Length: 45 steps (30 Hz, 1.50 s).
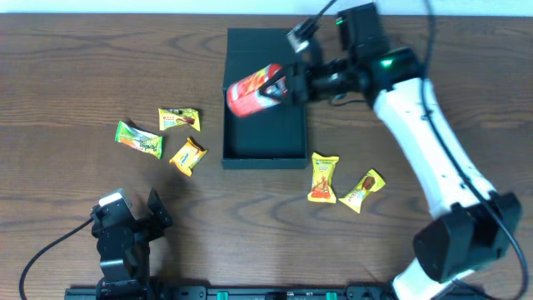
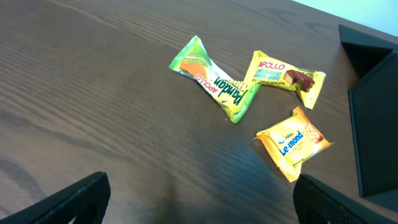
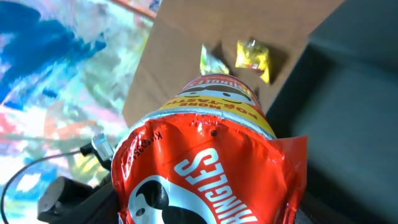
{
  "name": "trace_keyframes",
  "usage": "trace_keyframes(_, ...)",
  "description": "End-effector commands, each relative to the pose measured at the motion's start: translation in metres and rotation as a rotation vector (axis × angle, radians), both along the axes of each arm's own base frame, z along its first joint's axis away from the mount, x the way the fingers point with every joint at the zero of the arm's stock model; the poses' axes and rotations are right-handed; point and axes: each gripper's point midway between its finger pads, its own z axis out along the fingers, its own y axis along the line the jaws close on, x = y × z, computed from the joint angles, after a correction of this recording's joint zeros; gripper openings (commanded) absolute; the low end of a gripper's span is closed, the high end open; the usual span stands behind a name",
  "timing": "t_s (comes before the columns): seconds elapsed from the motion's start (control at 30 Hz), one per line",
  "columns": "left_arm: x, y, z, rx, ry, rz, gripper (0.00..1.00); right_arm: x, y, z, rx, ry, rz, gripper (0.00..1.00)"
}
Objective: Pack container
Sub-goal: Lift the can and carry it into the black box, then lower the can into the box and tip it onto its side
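The right arm (image 1: 433, 158) is white. It goes up from the near right side of the table (image 1: 67, 75), bends, and points left over the box (image 1: 275, 137). The right gripper (image 1: 283, 86) has hold of a red can (image 1: 254, 93) by one end, with its fingers partly apart around it. The can lies on its side. It is over the far left part of the box, and its left end stops just short of the box's left wall. The can does not touch the bottom of the box. In the right wrist view the can fills most of the picture, with the dark box behind it.

The box is dark and square. It sits in the middle of the table, at the far side, with its lid open at the back.

The left arm (image 1: 117, 246) sits low at the near left side. The left gripper (image 2: 199, 199) is wide open and has nothing in it. It points at three snacks on the table: a green one (image 2: 214, 81), a yellow one (image 2: 286, 78) and an orange one (image 2: 292, 144). They lie near each other, left of the box. Two more snacks (image 1: 323, 177) lie on the right, near the box's front corner.
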Motion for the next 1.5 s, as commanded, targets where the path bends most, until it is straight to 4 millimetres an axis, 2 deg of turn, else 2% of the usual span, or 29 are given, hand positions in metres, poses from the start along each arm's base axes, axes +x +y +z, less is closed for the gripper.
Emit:
trace_keyframes(0.0,0.0,-0.001,-0.005,0.018,0.011,-0.013,0.95,-0.005,0.009,-0.045,0.005,0.136,0.02,0.58)
trace_keyframes(0.17,0.0,-0.001,-0.005,0.018,0.011,-0.013,0.95,0.008,0.004,-0.086,0.056,0.265,-0.013,0.59)
trace_keyframes(0.37,0.0,-0.001,-0.005,0.018,0.011,-0.013,0.95,0.016,0.011,-0.116,0.074,0.346,-0.022,0.59)
trace_keyframes(0.5,0.0,-0.001,-0.005,0.018,0.011,-0.013,0.95,0.025,0.013,-0.126,0.08,0.379,-0.057,0.6)
trace_keyframes(0.6,0.0,-0.001,-0.005,0.018,0.011,-0.013,0.95,0.033,0.01,-0.134,0.043,0.393,-0.118,0.64)
trace_keyframes(0.73,0.0,-0.001,-0.005,0.018,0.011,-0.013,0.95,0.033,0.01,-0.14,0.01,0.412,-0.148,0.73)
trace_keyframes(0.8,0.0,-0.001,-0.005,0.018,0.011,-0.013,0.95,0.031,0.009,-0.146,-0.022,0.425,-0.169,0.81)
trace_keyframes(0.9,0.0,-0.001,-0.005,0.018,0.011,-0.013,0.95,0.029,0.006,-0.151,-0.05,0.442,-0.183,0.86)
trace_keyframes(0.97,0.0,-0.001,-0.005,0.018,0.011,-0.013,0.95,0.027,0.004,-0.153,-0.066,0.452,-0.192,0.84)
trace_keyframes(1.13,0.0,-0.001,-0.005,0.018,0.011,-0.013,0.95,0.026,0.002,-0.156,-0.08,0.461,-0.199,0.8)
trace_keyframes(1.23,0.0,-0.001,-0.005,0.018,0.011,-0.013,0.95,0.025,0.009,-0.148,-0.046,0.442,-0.161,0.77)
trace_keyframes(1.37,0.0,-0.001,-0.005,0.018,0.011,-0.013,0.95,0.022,0.028,-0.114,0.043,0.301,-0.032,0.69)
trace_keyframes(1.47,0.0,-0.001,-0.005,0.018,0.011,-0.013,0.95,0.023,0.042,-0.085,0.037,0.142,0.021,0.62)
